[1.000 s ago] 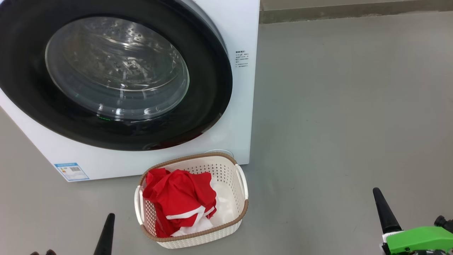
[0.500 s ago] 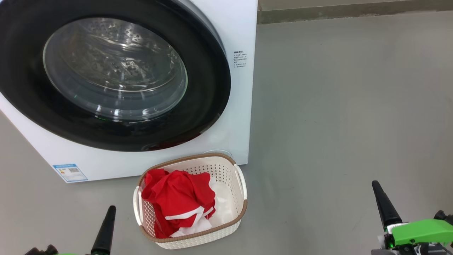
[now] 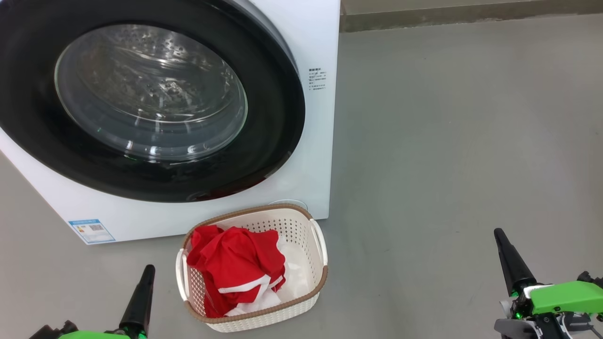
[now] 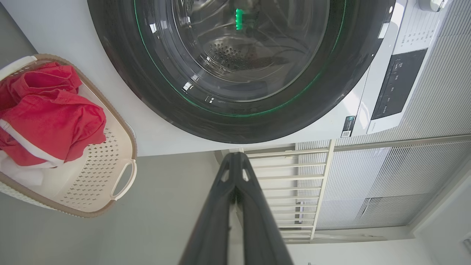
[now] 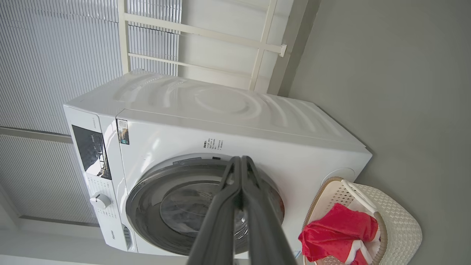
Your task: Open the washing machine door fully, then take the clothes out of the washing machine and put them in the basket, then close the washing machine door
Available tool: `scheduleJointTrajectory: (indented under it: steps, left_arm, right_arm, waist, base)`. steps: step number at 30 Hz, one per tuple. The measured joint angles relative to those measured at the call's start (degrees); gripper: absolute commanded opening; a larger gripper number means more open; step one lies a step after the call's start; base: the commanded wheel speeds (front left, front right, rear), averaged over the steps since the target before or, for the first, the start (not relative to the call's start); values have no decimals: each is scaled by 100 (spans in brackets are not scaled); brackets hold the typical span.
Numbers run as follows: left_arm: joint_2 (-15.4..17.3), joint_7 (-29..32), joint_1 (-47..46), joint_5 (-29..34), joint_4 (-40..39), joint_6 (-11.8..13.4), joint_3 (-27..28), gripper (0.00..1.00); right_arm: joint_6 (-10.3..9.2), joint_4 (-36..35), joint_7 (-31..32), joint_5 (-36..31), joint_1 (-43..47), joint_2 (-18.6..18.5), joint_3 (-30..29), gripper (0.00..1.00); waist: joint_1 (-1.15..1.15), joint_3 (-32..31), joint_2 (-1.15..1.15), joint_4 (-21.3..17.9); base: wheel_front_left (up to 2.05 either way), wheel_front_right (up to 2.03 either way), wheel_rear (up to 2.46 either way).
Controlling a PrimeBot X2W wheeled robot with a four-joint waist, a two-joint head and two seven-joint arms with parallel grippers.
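Floor (image 3: 447, 141): smooth matte grey, running to the wall base at its far edge. Wall (image 5: 55, 55) is pale ribbed panelling with white rails.

One washing machine (image 3: 320, 141): boxy, glossy white, standing on the floor against that far edge. It has a dark control panel (image 5: 90, 151) and one round knob (image 5: 100, 200).

One washing machine door (image 3: 273, 117): round, glossy black rim, bulged clear glass, shut flush. Perforated steel drum visible behind the glass.

One basket (image 3: 264, 325): cream perforated plastic, brown woven-look rim, on the floor just beside the machine's front bottom corner.

Clothes (image 3: 235, 263): one crumpled red heap with white trim, inside the basket. Piece count unclear.

Two grippers, both closed and holding nothing: left gripper (image 3: 147, 275) and right gripper (image 3: 500, 238), well apart over the floor's near edge.
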Motion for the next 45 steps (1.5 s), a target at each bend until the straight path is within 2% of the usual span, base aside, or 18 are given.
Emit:
scheduleJointTrajectory:
  steps: [9, 45]
  left_arm:
    - [-38, 109, -110, -398, 15, 0, 27, 0]
    - [-46, 116, -111, -412, 18, 0, 36, 0]
  right_arm:
    - [-7, 4, 115, 438, -139, -14, -12, 0]
    - [-7, 4, 148, 442, -154, -13, -34, 0]
  waist:
    - [0, -2, 0, -15]
    - [0, -3, 0, -14]
  base:
    - [0, 0, 0]
    - [0, 0, 0]
